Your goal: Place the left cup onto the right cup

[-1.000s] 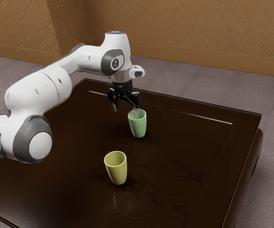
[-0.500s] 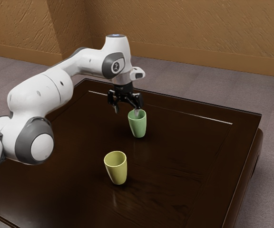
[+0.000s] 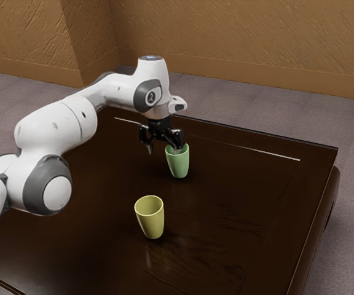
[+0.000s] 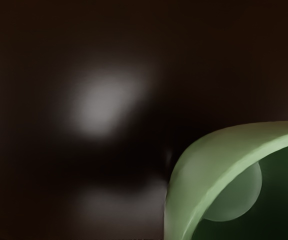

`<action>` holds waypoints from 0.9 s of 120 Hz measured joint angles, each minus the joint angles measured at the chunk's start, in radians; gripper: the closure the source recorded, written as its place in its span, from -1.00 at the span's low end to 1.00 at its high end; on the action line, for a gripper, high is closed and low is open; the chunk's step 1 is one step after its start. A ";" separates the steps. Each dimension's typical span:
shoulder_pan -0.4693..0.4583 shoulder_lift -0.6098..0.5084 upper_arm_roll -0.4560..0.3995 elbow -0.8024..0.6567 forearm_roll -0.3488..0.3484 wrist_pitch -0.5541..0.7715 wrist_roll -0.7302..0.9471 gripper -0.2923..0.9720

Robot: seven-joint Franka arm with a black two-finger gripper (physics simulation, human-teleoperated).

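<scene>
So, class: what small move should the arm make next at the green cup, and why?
Probably close the gripper on the rim of the green cup: its open fingers seem to straddle the cup's wall, one inside, one outside, without clamping it yet.

A home-like room, I'd say.
I see a dark wooden table [image 3: 257, 203], tan plaster walls [image 3: 257, 31], wooden skirting [image 3: 269, 77], grey carpet [image 3: 349, 123].
</scene>
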 joint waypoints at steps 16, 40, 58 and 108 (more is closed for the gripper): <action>0.001 0.000 0.000 -0.002 0.000 0.006 -0.003 -0.05; -0.003 0.000 -0.003 -0.001 -0.002 0.010 -0.010 0.47; -0.005 0.000 -0.004 -0.001 -0.001 0.011 -0.017 0.60; -0.010 -0.165 -0.001 -0.132 0.002 0.012 -0.040 0.69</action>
